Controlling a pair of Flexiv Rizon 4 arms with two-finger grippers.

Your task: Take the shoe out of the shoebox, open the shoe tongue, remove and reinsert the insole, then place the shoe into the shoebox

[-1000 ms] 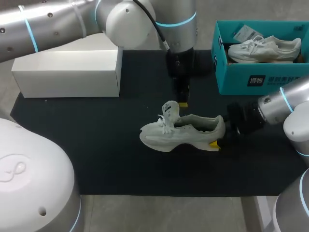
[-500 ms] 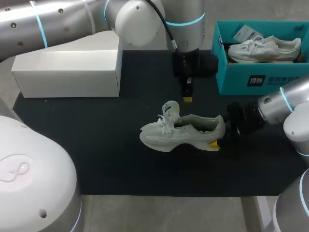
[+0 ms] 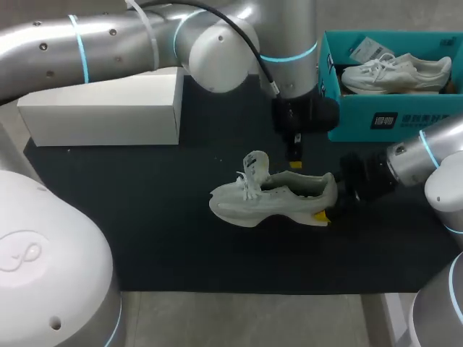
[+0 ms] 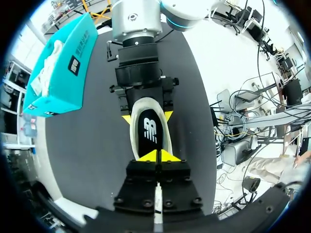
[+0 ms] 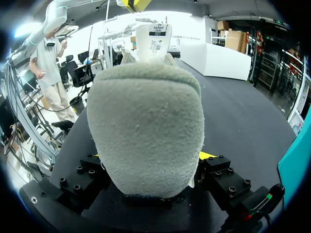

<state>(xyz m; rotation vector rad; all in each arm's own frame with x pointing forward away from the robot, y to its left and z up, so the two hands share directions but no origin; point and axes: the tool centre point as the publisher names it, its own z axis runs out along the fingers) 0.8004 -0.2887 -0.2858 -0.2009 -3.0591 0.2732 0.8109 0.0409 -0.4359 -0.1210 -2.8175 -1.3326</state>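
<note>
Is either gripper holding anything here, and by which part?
The right gripper clamps the shoe by its heel. The left gripper hovers above the shoe, shut and empty.

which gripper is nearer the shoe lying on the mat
Right. The right gripper is shut on the shoe at its heel, a finger on each side. The left gripper hangs over the shoe's opening, fingers together.

Shoe fuzzy cloth, mat matt blk, shoebox cardboard.
</note>
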